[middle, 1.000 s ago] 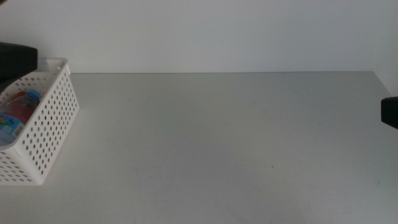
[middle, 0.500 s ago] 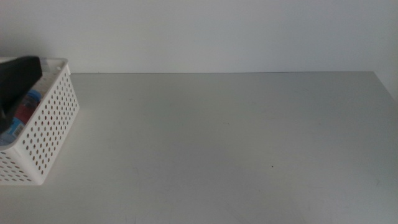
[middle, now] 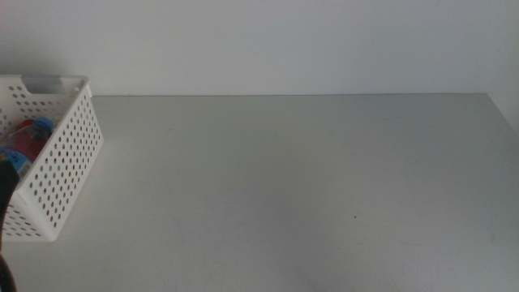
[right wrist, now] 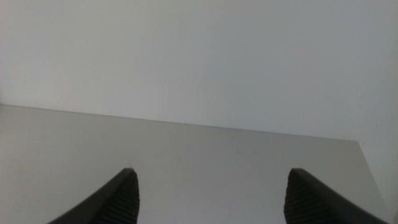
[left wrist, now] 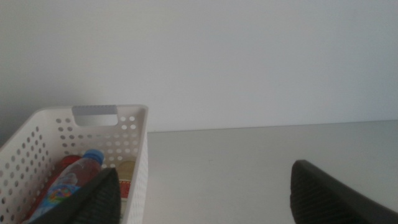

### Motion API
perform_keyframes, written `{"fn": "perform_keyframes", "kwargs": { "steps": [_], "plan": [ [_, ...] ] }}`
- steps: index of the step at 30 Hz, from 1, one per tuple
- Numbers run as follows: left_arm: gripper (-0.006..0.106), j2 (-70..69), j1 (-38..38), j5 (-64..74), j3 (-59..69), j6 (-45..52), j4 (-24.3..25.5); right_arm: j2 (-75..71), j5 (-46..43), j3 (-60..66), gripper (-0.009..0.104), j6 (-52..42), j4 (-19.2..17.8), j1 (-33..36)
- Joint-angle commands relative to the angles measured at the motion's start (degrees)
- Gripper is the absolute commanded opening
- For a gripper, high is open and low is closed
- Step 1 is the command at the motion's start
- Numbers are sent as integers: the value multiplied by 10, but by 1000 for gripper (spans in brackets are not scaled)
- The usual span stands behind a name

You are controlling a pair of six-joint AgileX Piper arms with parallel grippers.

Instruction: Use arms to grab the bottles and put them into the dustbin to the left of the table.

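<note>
No text can be read; the water bottle's (left wrist: 65,185) colourful label in the dustbin (left wrist: 134,162) is too blurred.

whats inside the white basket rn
In the white basket: a small water bottle with blue cap lying on a red can, and something yellowish. The left pincer hides their lower parts.

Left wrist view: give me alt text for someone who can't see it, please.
A white perforated dustbin holds a clear-blue water bottle, a red can and something yellow beside them. The open left gripper has one dark finger over the bin and the other over the bare grey table.
</note>
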Motion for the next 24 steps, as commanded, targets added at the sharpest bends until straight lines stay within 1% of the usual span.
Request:
{"fn": "perform_keyframes", "kwargs": {
  "steps": [1,5,11,19,21,24],
  "plan": [
    [93,-20,9,-67,21,-9,-19,-25,-78,38,59,-7,7,-17],
    [93,-53,9,-67,79,-9,-19,-72,-87,137,59,-7,7,-27],
    [93,-110,9,-71,158,-9,-19,-136,-108,230,59,-7,7,-40],
    [93,-172,9,-91,217,-9,-17,-205,-122,309,59,-7,7,-47],
    [93,-183,9,-90,225,-9,-17,-219,-109,310,59,-7,6,-48],
    [93,-200,9,-90,235,-9,-17,-222,-122,310,59,-7,8,-56]
  ]
}}
